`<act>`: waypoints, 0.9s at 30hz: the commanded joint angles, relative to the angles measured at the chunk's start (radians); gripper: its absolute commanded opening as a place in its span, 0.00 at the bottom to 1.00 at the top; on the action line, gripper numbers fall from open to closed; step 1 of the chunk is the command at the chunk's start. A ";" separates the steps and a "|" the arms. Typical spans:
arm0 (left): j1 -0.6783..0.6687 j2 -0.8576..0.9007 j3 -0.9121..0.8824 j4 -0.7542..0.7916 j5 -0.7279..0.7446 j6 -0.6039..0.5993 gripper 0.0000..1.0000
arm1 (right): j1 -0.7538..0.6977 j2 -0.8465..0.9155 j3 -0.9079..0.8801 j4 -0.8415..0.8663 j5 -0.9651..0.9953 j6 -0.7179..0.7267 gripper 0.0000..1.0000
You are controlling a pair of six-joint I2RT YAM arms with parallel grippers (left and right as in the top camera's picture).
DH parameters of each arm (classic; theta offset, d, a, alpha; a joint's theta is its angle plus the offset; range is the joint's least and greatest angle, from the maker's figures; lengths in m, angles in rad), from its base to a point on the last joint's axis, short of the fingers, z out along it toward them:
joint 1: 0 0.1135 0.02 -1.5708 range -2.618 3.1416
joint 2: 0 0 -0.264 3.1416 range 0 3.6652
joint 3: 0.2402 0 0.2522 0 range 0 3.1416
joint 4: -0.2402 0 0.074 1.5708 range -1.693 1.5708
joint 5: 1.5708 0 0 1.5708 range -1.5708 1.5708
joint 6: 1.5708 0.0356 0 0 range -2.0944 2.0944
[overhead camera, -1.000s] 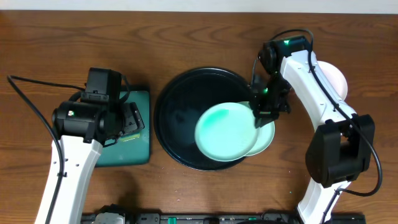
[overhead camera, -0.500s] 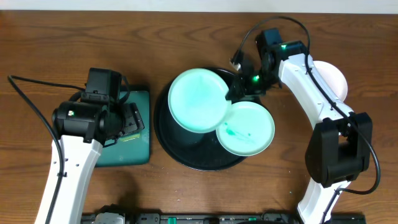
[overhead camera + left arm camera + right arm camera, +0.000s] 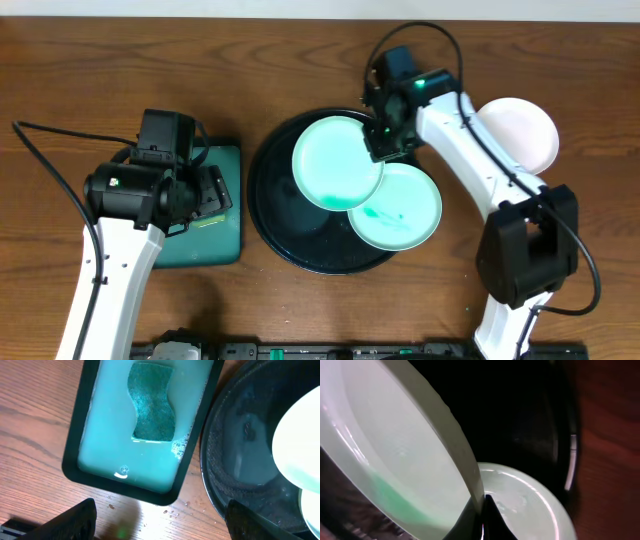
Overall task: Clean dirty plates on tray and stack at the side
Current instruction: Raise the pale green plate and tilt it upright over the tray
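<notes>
Mint plate [image 3: 335,165] in right hand [image 3: 384,146] above tray [image 3: 272,205]

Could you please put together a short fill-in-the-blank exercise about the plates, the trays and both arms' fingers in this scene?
1. The right fingers pinch the rim of a mint plate, held tilted over the round black ____.
2. In the rectangular green tray lies a ____.
3. The lone plate on the wooden table, outside both trays, is coloured ____.
4. The left fingers hold nothing and stand ____.
Missing words: tray; sponge; white; open.
</notes>
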 commanded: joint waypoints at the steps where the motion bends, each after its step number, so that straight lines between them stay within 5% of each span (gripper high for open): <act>1: -0.003 -0.003 0.015 -0.003 0.003 0.006 0.82 | 0.065 -0.014 0.039 -0.003 0.242 0.039 0.01; 27: -0.003 -0.003 0.015 -0.003 0.002 0.009 0.83 | 0.444 -0.014 0.233 -0.054 1.323 -0.063 0.01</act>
